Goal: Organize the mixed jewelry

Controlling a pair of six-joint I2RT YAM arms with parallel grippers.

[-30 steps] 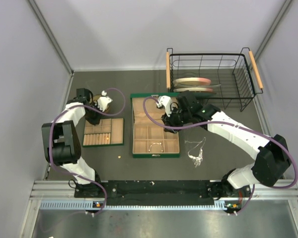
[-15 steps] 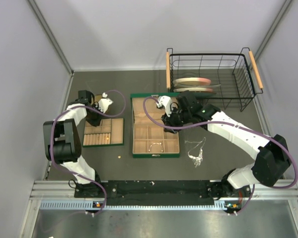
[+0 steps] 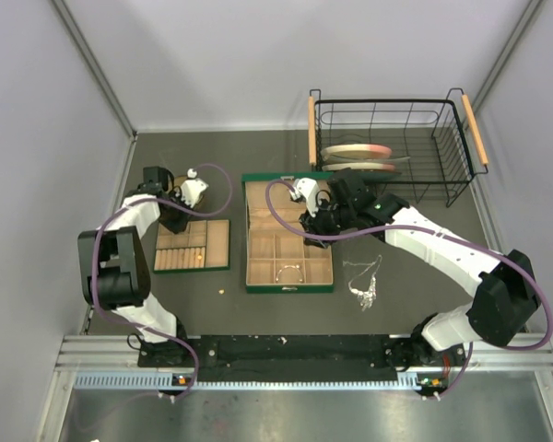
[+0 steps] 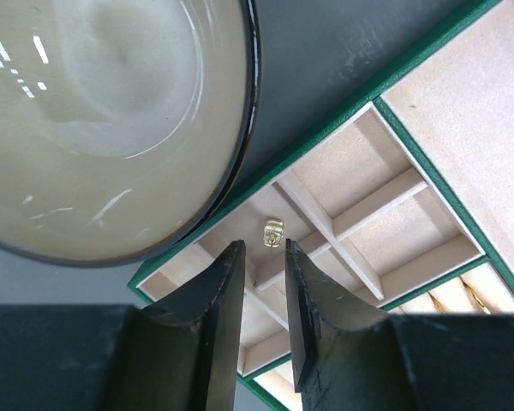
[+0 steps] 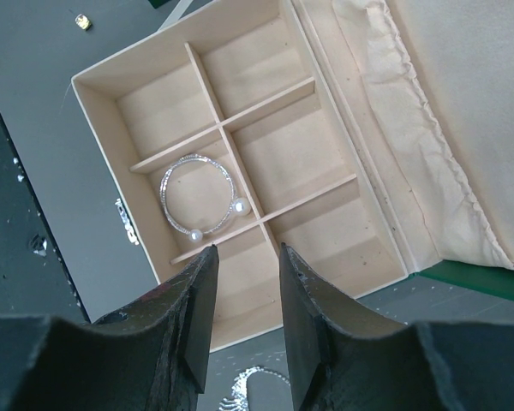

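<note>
Silver bracelet (image 5: 197, 157), two pearl ends, lies in box (image 5: 107, 137) compartment. My left gripper (image 4: 263, 247) and right gripper (image 5: 247, 250): narrowly apart, empty.

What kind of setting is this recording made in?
Likely a lab robot cell, not a home: plain panel walls box in a dark table, with staged props, a green box and wire basket.

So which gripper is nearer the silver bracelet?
Right. The right gripper hovers over the green box holding the silver bracelet; the left gripper is by the smaller tray.
</note>
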